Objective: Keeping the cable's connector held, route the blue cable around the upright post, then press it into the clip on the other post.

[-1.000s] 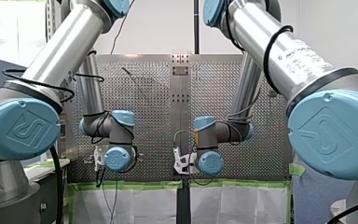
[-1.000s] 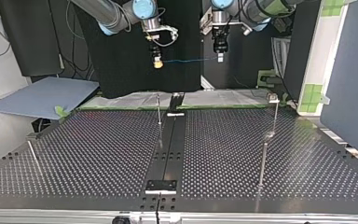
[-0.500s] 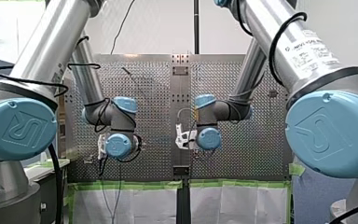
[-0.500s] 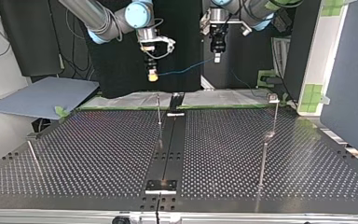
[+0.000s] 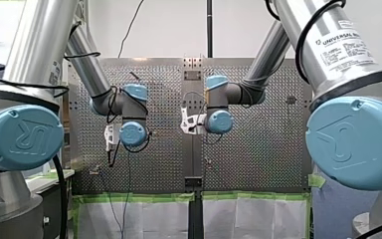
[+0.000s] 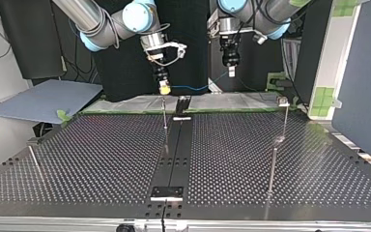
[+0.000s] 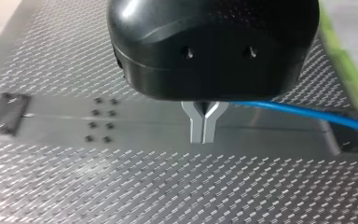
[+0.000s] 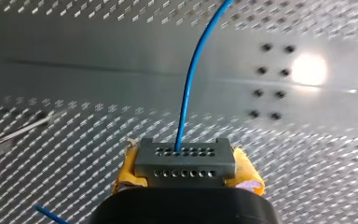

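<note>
In the right wrist view my right gripper (image 8: 185, 179) is shut on the grey connector (image 8: 185, 161), held between its yellow pads (image 8: 126, 170). The blue cable (image 8: 191, 79) leaves the connector ahead of the gripper. In the top view that gripper (image 6: 164, 88) hangs just above the thin upright post (image 6: 164, 116). The blue cable (image 6: 198, 88) sags from it across to my left gripper (image 6: 231, 71). In the left wrist view my left gripper (image 7: 204, 128) has its metal fingers (image 7: 196, 125) shut, and the blue cable (image 7: 307, 112) runs out beside them. A post with a clip (image 6: 283, 102) stands at the top view's right.
The perforated table (image 6: 101, 159) has a dark centre strip (image 6: 176, 154) with a small plate (image 6: 166, 192) at its near end. Another thin post (image 6: 273, 164) stands at the near right and a slanted rod (image 6: 34, 162) at the far left of the top view.
Both grippers have risen in the front view. My right gripper now hangs over the centre post, and the cable between them sags instead of running straight.
</note>
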Robot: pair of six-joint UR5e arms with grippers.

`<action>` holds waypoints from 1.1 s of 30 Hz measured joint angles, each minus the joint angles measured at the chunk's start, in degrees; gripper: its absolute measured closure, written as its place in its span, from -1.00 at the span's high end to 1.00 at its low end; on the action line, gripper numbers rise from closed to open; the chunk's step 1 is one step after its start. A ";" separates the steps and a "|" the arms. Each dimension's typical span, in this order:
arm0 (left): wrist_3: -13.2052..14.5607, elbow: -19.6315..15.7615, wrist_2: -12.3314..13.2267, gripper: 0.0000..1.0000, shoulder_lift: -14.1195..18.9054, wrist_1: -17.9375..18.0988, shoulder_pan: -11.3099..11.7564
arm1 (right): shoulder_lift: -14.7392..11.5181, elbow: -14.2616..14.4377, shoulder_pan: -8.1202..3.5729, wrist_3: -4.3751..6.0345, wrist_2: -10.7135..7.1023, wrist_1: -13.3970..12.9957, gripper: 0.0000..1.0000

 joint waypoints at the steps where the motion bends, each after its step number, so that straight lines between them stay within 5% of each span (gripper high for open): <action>1: -0.22 0.57 -0.36 -1.00 0.78 -0.77 0.12 | -0.49 -0.28 0.02 0.02 -0.38 0.48 -1.00; 12: -0.98 4.62 -1.29 -1.00 7.14 -7.14 0.81 | -5.60 -4.26 0.18 0.06 -2.55 5.97 -1.00; 33: -1.40 12.71 -1.10 -1.00 19.12 -19.09 3.65 | -5.98 -13.66 0.48 1.22 -6.76 12.06 -1.00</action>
